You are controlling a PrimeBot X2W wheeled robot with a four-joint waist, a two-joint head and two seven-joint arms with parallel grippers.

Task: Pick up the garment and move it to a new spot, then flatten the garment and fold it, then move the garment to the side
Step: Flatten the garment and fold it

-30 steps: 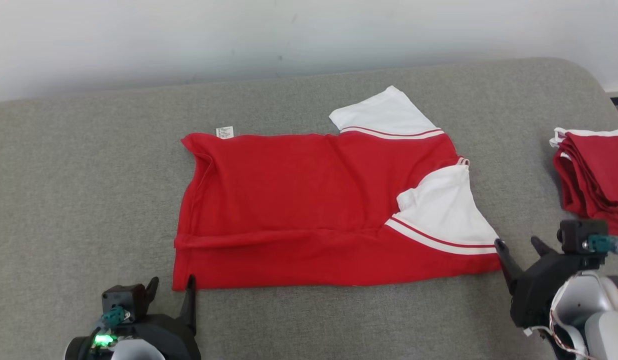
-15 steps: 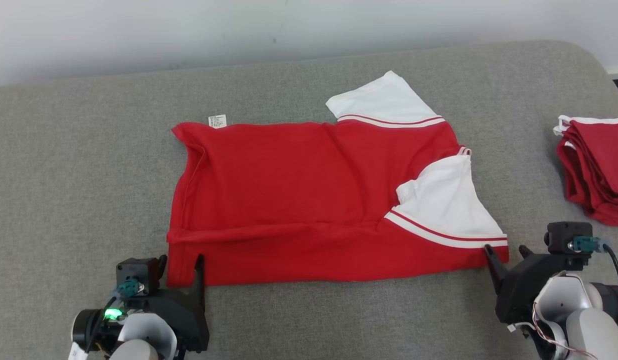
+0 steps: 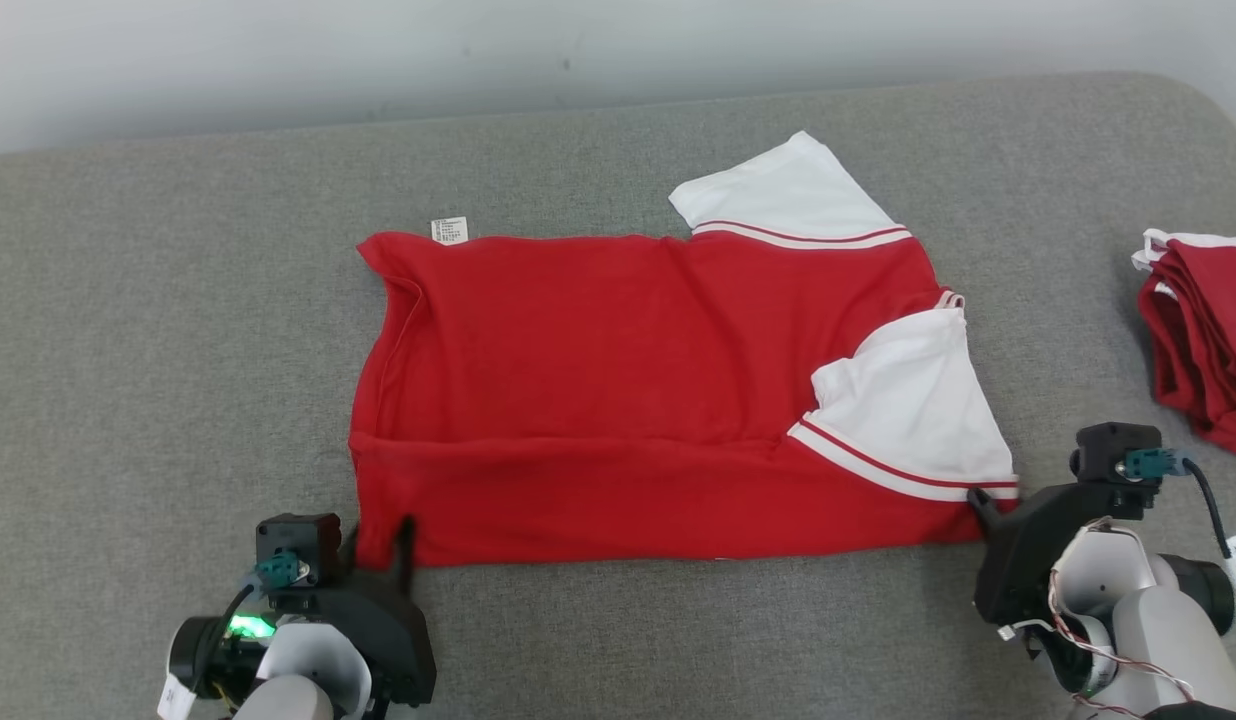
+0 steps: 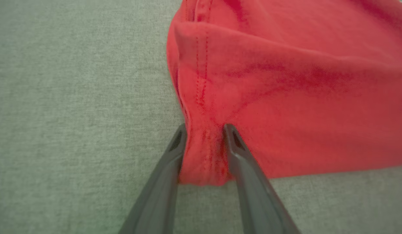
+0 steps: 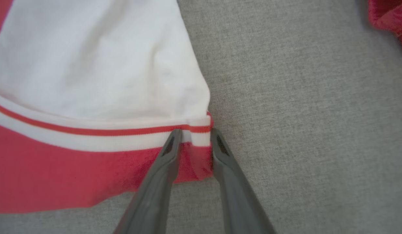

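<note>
Head view: a red garment (image 3: 618, 400) with white sleeves trimmed in red and white stripes lies spread across the middle of a grey padded surface (image 3: 178, 300). Its near strip is doubled back on itself and a small label pokes out at the far left corner. The left gripper (image 3: 380, 535) sits at the near left corner and the right gripper (image 3: 986, 500) at the near right corner, probably so that both ends of the near edge can be lifted together for a fold. A pile of red clothing (image 3: 1203, 340) rests at the far right, well apart.

Left wrist view: two dark fingers are closing around the stitched red corner – the cloth lies between them, not yet pinched.

Right wrist view: the fingers are closing around the corner of the garment, where the striped band meets the red.
</note>
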